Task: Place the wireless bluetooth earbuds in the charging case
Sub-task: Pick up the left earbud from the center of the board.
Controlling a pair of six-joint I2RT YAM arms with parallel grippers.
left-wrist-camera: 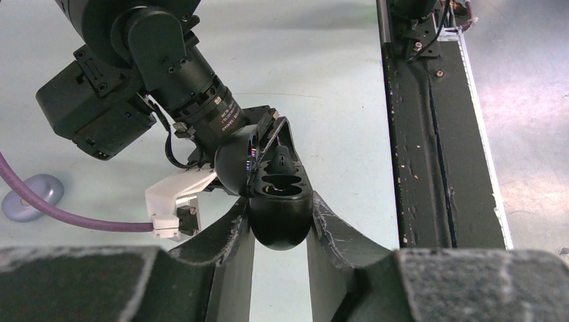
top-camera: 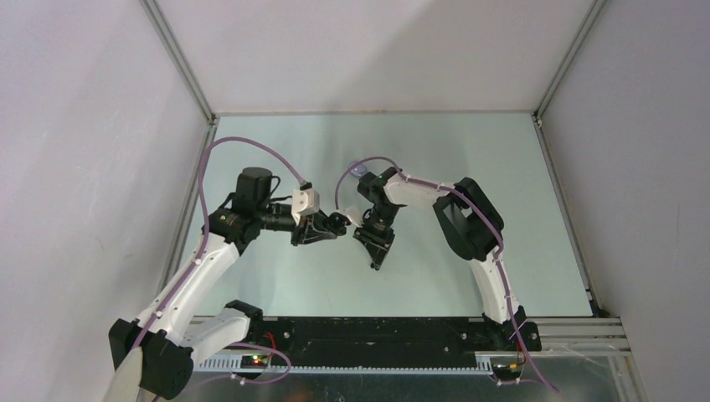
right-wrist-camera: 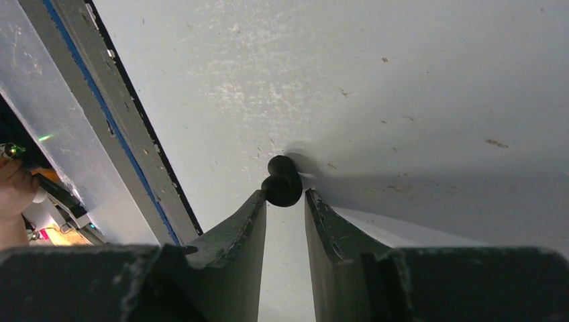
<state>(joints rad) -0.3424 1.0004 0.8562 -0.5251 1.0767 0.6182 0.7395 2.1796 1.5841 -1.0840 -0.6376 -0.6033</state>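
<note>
At the far left of the left wrist view, a pale lilac case (left-wrist-camera: 32, 196) is seen lying on the table (left-wrist-camera: 335, 80), with a purple cable passing in front of it. Further right, the left hand (top-camera: 331, 226) is clenched on the black charging case (left-wrist-camera: 280, 225), which is gripped by its rounded lower half between the two fingers (left-wrist-camera: 228, 235) and held above the table. Its lid (left-wrist-camera: 231, 164) is swung open to the left, and two hollows are exposed in the lower half; whether anything is seated in them cannot be told. Just to the right of the case in the top view, the right hand (top-camera: 374, 247) is turned towards the near edge. A single black earbud (right-wrist-camera: 282, 182) lies at the very tips of its part-open fingers (right-wrist-camera: 245, 228), on the table and outside the case.
</note>
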